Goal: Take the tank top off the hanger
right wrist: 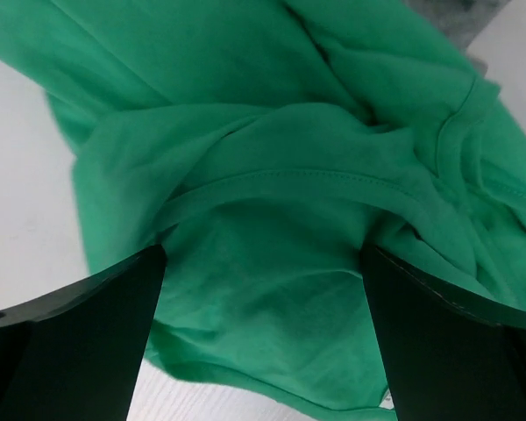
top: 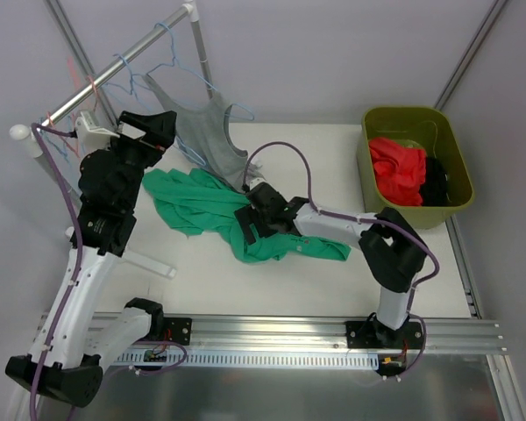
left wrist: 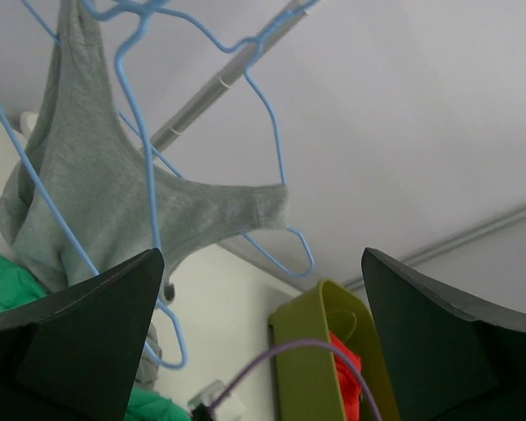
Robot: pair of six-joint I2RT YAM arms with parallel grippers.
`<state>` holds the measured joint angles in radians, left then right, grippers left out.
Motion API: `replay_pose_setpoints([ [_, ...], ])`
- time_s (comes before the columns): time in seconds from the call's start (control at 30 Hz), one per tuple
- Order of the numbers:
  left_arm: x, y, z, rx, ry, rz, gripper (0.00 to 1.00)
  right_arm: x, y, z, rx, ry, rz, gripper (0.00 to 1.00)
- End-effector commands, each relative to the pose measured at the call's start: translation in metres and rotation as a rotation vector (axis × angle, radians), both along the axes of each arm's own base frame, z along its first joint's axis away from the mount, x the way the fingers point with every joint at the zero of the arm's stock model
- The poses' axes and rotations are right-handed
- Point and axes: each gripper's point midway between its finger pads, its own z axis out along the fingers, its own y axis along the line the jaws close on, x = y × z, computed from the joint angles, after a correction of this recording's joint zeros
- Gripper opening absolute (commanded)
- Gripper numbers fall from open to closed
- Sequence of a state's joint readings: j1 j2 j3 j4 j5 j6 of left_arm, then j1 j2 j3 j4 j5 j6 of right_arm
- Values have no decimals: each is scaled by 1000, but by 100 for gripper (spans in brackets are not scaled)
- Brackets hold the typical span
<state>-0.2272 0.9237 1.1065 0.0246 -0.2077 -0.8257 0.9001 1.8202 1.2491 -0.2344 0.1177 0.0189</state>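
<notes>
The grey tank top (top: 202, 132) hangs at about eleven o'clock in the overhead view, at the far left corner of the table (top: 245, 281). It is on a blue wire hanger (left wrist: 275, 145), and that hanger hooks over a slanted metal rail (top: 123, 74) along with other blue hangers. From my left wrist camera I see the blue wire running through the grey fabric, with the top bunched and sagging to one side. Its lower end drops towards the table beside a green garment (top: 193, 202); I cannot tell whether the two touch.

My left gripper (top: 158, 130) is raised at about ten o'clock, just beside the tank top, on its nine o'clock side. Its fingers are spread wide and nothing is between them.

The green garment lies crumpled across the middle of the table. My right gripper (top: 245, 224) hovers low at the table's centre, directly over that green cloth. Its fingers (right wrist: 79, 342) are spread wide too, with folds of green fabric showing between them, not pinched.

At about two o'clock, well apart from the rail, sits an olive green bin (top: 409, 110). It holds a red garment (top: 396, 168) and a black one (top: 437, 180).
</notes>
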Motion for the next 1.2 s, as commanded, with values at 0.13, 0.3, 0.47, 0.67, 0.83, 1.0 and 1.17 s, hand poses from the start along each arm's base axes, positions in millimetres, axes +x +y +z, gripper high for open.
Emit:
replay_pose_setpoints([
  [0.13,-77,-7,43,136,-151,-138,99,-10,-13,-46,-167,-16,-118,85],
  [0.3,-127,2,41,220,-222,-146,99,-11,-12,-27,-119,-60,-121,3],
  [0.47,-161,-11,9,338,-279,-255,99,-10,-9,37,16,-161,-106,0],
  [0.67,-184,-7,-48,388,-309,-254,99,-5,-29,190,261,-429,-127,0],
  [0.83,-207,4,-77,433,-370,-204,99,1,-73,315,377,-650,-162,0],
  [1.0,-207,2,-100,505,-312,-239,99,7,-133,447,388,-896,-223,0],
  [1.17,-208,-1,-103,510,-301,-255,99,29,-219,539,348,-1095,-425,0],
])
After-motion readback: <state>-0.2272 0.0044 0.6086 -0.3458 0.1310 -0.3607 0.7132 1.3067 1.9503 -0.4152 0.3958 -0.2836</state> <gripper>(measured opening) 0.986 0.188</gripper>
